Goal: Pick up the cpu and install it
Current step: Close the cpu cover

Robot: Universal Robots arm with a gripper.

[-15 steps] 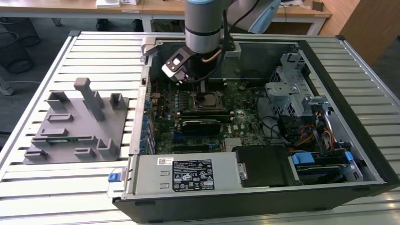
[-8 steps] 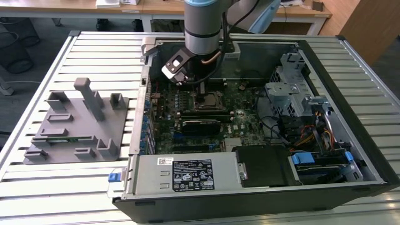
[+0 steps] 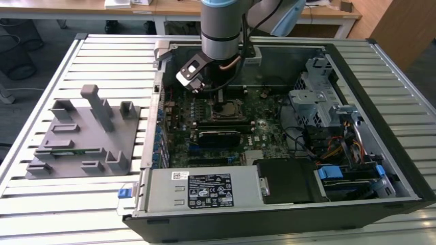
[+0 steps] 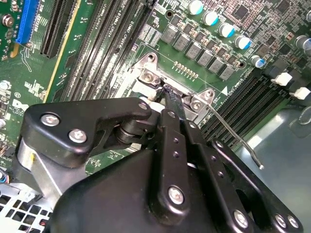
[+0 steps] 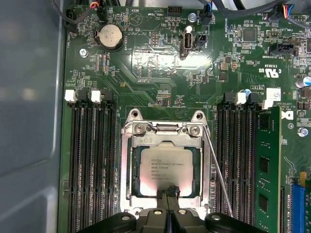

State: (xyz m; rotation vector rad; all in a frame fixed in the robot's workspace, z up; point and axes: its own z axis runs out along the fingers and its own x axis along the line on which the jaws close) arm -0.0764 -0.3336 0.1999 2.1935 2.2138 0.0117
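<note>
1 cpu (image 5: 165, 171): silver square, lying flat inside the socket frame (image 5: 128, 165) on the motherboard (image 5: 160, 63), within the open case (image 3: 381, 107). 1 gripper (image 5: 170, 192): its 2 fingers (image 5: 166, 203) are pressed together with nothing seen between them, tips at the middle of 1 cpu edge; whether they touch it or sit just above it cannot be told. Relation: the cpu lies straight ahead of the tips. Being square, it has no long axis, and its sides run parallel to the frame. 1 lever (image 5: 217, 170): thin metal rod, standing free beside the frame, so the socket is judged not yet locked. 1 memory stick (image 5: 267, 160): green, slotted beyond the lever. Writing: dark print lines on the cpu lid, white marks on the motherboard, 1 black-and-white label (image 3: 210, 190) on the power supply (image 3: 163, 191); not transcribed.
</note>
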